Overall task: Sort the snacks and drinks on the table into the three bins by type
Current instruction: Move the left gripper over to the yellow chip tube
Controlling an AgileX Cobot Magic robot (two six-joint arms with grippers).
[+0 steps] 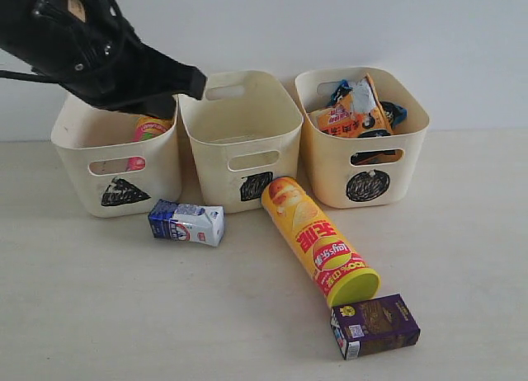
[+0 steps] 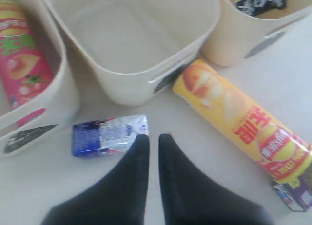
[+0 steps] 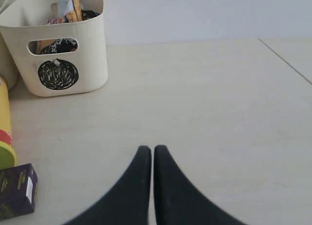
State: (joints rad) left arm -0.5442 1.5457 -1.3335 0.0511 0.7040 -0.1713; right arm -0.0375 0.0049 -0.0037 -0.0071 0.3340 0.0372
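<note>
The left gripper (image 2: 153, 137) is seen shut, its fingers all but touching, and nothing is gripped. It is raised in the air near the left rim of the middle bin (image 1: 216, 162), as seen in the exterior view. The blue-white carton (image 1: 186, 223) is laid on the table (image 1: 82, 315) before that bin's left front corner. The yellow tube (image 1: 318, 238) is laid flat, one end near the bin's right front corner. The purple carton (image 1: 375, 326) is set just past its capped end. The pink tube (image 1: 149, 130) is stood in the triangle bin (image 1: 74, 162), left of the middle bin. The orange-white bag (image 1: 351, 117) and blue bag (image 1: 394, 113) are packed in the circle bin (image 1: 326, 171), right of it. The right gripper (image 3: 152, 148) is closed on nothing, over table to the right of the circle bin.
</note>
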